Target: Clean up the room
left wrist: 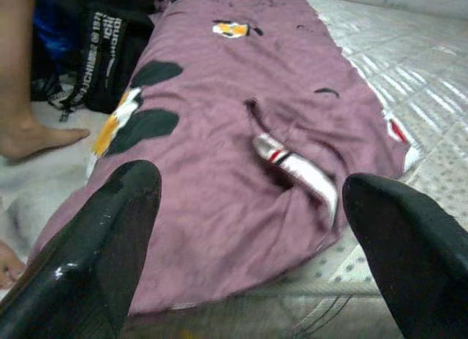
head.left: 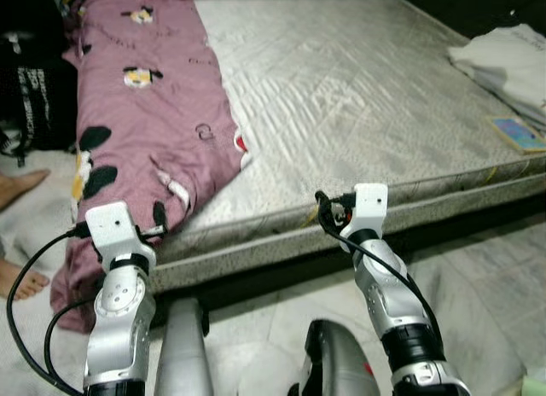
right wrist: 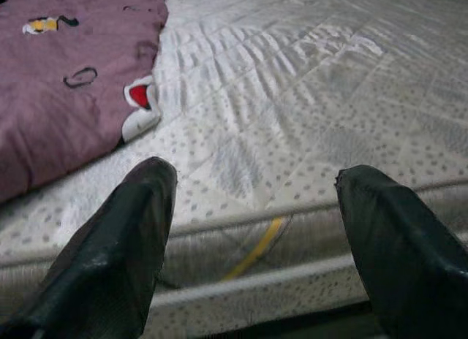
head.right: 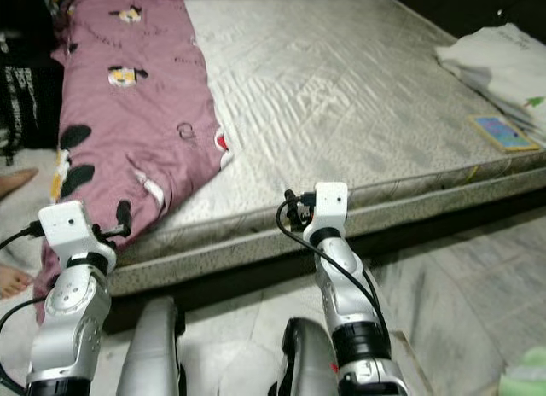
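Head views: The mattress (head.left: 358, 97) lies low on the floor (head.left: 486, 285) and serves as the reference landmark. A mauve blanket (head.left: 153, 114) with cartoon prints covers the left strip of the mattress from the far end to the near edge, where its lower end spills over the near left corner toward the floor. Along the right edge of the mattress lies a stack of folded white cloth (head.left: 508, 59); just in front of it, near the right edge, lies a flat blue-and-yellow book (head.left: 517, 133). Off the left side of the mattress stands a black bag (head.left: 30, 97), and a person's bare feet (head.left: 19, 188) rest on the floor beside it. Both silver arms are raised in front of the near edge of the mattress.

Left wrist view: The left end effector (left wrist: 248, 200) is spread wide, with nothing between its fingers (left wrist: 110, 237). It is aimed at the blanket's lower end at the near left corner of the mattress, close to the fabric but apart from it.

Right wrist view: The right end effector (right wrist: 256, 200) is also spread wide and holds nothing. It faces the near edge of the mattress toward the middle, over bare quilted surface, with the blanket's corner off to one side.
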`<state>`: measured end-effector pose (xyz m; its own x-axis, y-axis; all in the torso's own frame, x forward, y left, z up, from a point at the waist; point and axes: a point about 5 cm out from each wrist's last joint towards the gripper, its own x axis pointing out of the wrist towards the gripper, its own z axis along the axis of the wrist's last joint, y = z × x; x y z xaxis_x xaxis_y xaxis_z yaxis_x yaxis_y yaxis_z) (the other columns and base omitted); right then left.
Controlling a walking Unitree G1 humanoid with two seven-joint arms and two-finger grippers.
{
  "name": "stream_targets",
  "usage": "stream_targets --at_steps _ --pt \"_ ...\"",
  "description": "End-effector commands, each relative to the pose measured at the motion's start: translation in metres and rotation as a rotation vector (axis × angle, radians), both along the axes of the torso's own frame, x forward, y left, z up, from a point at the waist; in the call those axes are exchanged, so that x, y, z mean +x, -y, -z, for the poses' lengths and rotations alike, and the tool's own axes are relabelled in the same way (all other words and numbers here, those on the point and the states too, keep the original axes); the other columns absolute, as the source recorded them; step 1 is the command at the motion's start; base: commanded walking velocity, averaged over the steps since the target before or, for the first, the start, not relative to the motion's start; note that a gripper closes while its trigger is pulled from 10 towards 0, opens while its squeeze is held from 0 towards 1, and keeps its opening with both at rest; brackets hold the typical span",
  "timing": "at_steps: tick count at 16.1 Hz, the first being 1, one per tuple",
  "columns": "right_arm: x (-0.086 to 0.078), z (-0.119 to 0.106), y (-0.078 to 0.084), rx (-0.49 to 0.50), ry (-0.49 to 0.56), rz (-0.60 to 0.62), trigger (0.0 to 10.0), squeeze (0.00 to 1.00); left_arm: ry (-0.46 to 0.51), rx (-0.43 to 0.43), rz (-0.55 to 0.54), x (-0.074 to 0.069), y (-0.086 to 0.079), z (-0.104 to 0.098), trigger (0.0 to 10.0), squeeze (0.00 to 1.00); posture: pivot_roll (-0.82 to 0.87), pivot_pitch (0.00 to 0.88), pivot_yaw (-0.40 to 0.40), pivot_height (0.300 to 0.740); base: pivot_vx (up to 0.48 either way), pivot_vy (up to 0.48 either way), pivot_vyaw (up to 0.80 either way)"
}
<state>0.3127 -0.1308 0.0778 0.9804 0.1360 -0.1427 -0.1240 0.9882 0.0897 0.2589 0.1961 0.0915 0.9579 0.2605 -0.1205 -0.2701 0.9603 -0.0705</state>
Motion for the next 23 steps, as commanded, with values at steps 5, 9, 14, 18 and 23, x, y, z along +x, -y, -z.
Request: stream_targets --at_steps 5,9,14,18,23 --pt "0.0016 0.0004 0.0015 0.000 -0.007 0.002 10.0 0.00 0.010 -0.026 0.023 0.0002 0.0030 -0.0001 10.0 0.00 0.12 0.009 -0.079 0.528 0.000 0.000 0.00" --pt "0.0024 -0.0004 -0.0005 -0.017 0.000 -0.014 10.0 0.00 0.010 -0.030 0.018 0.0005 0.0025 0.0000 10.0 0.00 0.12 0.011 -0.082 0.528 0.000 0.000 0.00" --pt "0.0026 -0.0024 -0.0026 -0.014 0.014 -0.033 10.0 0.00 0.023 -0.049 0.040 0.0015 0.0046 -0.0012 10.0 0.00 0.11 0.011 -0.080 0.528 0.000 0.000 0.09" --pt "0.0032 -0.0020 -0.0032 -0.014 0.011 -0.034 10.0 0.00 0.032 -0.050 0.059 0.0023 0.0063 -0.0023 10.0 0.00 0.11 0.012 -0.080 0.528 0.133 0.000 0.11" --pt "0.0029 -0.0031 -0.0058 -0.014 0.022 -0.060 10.0 0.00 0.034 -0.055 0.067 0.0029 0.0066 -0.0021 10.0 0.00 0.11 0.013 -0.080 0.528 0.296 0.000 0.34"
